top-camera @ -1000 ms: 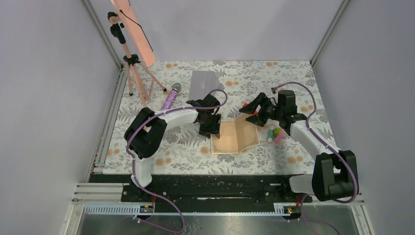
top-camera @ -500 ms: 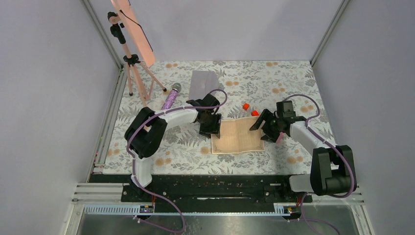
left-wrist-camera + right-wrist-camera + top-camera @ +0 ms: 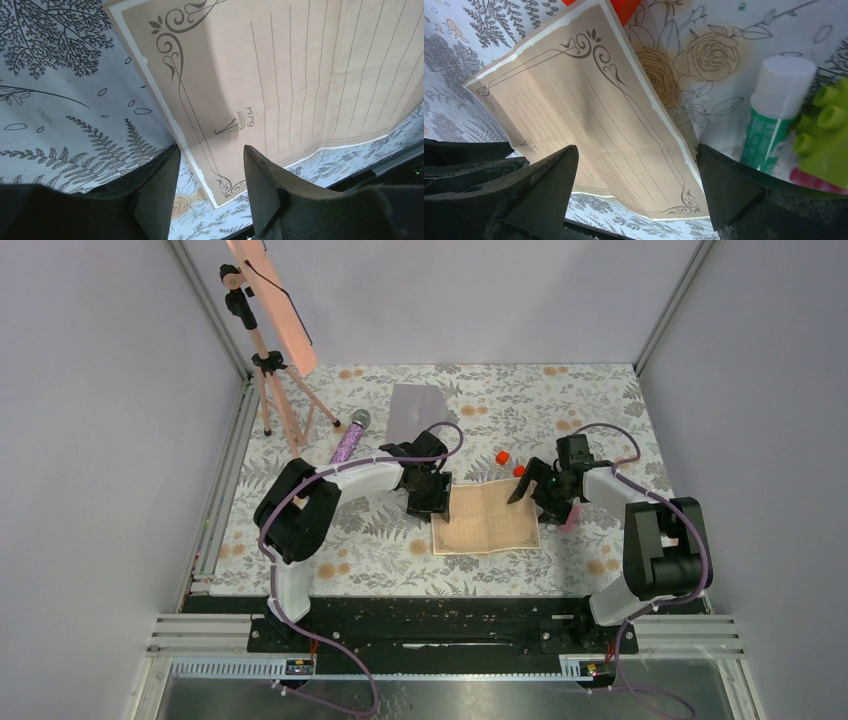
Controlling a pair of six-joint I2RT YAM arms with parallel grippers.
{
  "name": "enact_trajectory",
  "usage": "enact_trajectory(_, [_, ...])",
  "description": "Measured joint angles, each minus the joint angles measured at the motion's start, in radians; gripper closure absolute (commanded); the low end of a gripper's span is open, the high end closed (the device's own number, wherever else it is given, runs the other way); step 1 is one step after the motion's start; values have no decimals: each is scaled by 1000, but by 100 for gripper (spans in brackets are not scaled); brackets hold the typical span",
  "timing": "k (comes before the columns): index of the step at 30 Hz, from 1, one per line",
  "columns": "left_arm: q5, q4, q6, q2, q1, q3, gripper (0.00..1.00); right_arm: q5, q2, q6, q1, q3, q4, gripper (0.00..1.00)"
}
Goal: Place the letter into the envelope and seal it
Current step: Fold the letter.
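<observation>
The letter (image 3: 487, 518) is lying flat and open on the floral table (image 3: 350, 540), closest of the loose things to the arm bases. It is showing its ruled lines and scrolled border, and a fold line is running across its middle.

At the letter's left edge, the left gripper (image 3: 430, 495) is pointing down at the paper. In its wrist view, the left gripper (image 3: 209, 150) is keeping a half-open gap between its fingers (image 3: 155, 195). The letter's bordered edge is passing under that gap, and nothing is clamped between them.

At the letter's far right corner, the right gripper (image 3: 530, 490) is hanging just above the sheet. Its wrist view shows the right gripper (image 3: 634, 150) spread wide, with its fingers (image 3: 549, 175) standing well apart over the letter and gripping nothing.

Just to the right of the letter, a glue stick (image 3: 774, 120) with a white cap is lying beside a lime-green toy (image 3: 829, 115).

Just beyond the letter's far edge, two small red pieces are sitting near each other: one red piece (image 3: 519, 470) close to the corner and another red piece (image 3: 502, 456) a little further out.

Well beyond the letter and to the left, the envelope (image 3: 417, 412) is lying flat, apart from both grippers. Further left of the letter, a purple glitter microphone (image 3: 348, 440) is resting on the cloth. Behind it, in the far left corner, a tripod (image 3: 272, 365) is standing and carrying a salmon panel (image 3: 275, 300).
</observation>
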Motion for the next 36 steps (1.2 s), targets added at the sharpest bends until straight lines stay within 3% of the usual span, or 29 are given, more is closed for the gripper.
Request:
enact_trajectory(10, [7, 0, 6, 0, 3, 0, 48, -169, 18, -7, 0, -14, 67, 10])
enact_trajectory(20, [9, 0, 11, -2, 3, 0, 48, -328, -238, 104, 32, -110, 210, 17])
enact_trajectory(23, [8, -4, 16, -4, 3, 0, 48, -333, -264, 163, 87, -115, 286, 25])
enact_trajectory(31, [-25, -71, 33, -62, 0, -43, 47, -348, -100, 271, 250, -111, 435, 48])
enact_trajectory(36, [-47, -127, 33, -178, 0, -103, 47, -340, 63, 289, 270, -103, 411, 52])
